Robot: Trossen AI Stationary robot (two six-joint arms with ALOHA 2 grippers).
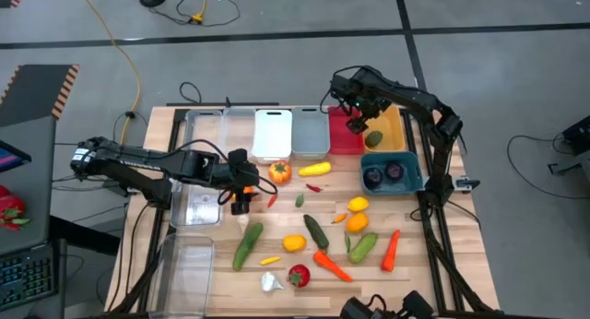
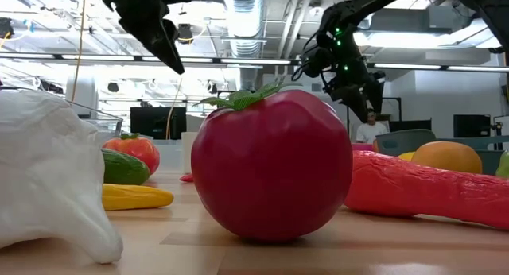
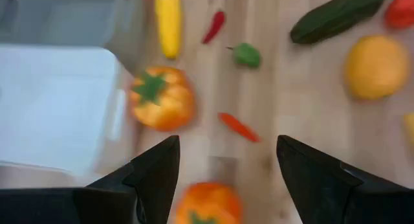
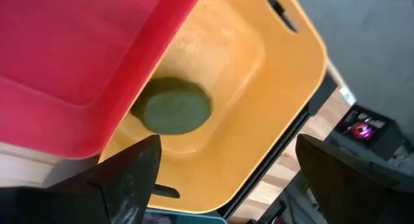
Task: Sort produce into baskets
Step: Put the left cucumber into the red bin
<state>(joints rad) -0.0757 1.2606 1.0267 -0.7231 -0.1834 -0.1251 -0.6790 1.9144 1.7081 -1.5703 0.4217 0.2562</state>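
We are seeing the right gripper (image 1: 363, 125) hovering over the orange-yellow basket (image 1: 395, 125) at the far right end of the basket row, its fingers (image 4: 132, 175) spread wide apart and gripping nothing. A round green piece (image 4: 173, 106) is lying loose inside that basket, against the wall it shares with the red basket (image 1: 343, 135). Just in front of the orange-yellow basket, the teal basket (image 1: 391, 171) is holding two purple rounds (image 1: 383, 172).

To the left of the red basket we are finding a grey basket (image 1: 309, 133), a white basket (image 1: 273, 134) and clear baskets (image 1: 205, 135) lined up along the far edge of the counter (image 1: 452, 254).

The left gripper (image 1: 241, 187) is hanging high over the counter well to the left of the orange-yellow basket, in front of the white basket. Its fingers (image 3: 152, 179) are standing apart and empty, straddling bare wood with a small orange tomato-shaped piece (image 3: 207, 203) just below them and another (image 3: 162, 98) ahead, near a small red chili (image 3: 238, 127).

The rest of the produce is lying scattered on the counter in front of the baskets: cucumbers (image 1: 247, 245), carrots (image 1: 390, 250), lemons (image 1: 293, 242), a red tomato (image 1: 298, 276) and white garlic (image 1: 268, 282).
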